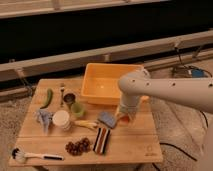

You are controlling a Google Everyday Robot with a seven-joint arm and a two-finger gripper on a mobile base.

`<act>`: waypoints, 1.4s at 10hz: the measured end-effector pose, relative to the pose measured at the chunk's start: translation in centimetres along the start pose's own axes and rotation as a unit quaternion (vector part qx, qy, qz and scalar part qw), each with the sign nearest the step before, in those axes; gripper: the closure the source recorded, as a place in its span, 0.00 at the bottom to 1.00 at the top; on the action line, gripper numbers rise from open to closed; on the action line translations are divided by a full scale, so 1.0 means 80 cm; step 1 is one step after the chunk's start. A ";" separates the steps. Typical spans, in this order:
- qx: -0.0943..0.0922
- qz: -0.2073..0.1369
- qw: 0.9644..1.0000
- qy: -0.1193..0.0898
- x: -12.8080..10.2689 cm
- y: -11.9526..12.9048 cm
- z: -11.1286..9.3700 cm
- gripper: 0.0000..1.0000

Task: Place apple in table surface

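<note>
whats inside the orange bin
The orange bin shows a bare floor; the arm covers one near corner. The gripper is in front, raised over the table surface.

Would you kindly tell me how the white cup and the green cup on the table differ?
The white cup is bigger and pale; the green cup is smaller and darker. The white cup stands nearer the table's front edge; the green cup stands behind it, closer to the orange bin. Both stand close together on the table's left half as seen. The pincer is away from both, raised above the table at the bin's front right corner.
</note>
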 end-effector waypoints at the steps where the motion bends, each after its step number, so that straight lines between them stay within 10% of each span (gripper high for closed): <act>1: -0.006 0.000 1.000 0.001 -0.001 -0.001 -0.002 1.00; 5: -0.023 -0.007 1.000 -0.002 -0.004 0.001 -0.009 0.98; 14: -0.011 -0.037 0.999 -0.005 -0.009 0.020 -0.015 0.20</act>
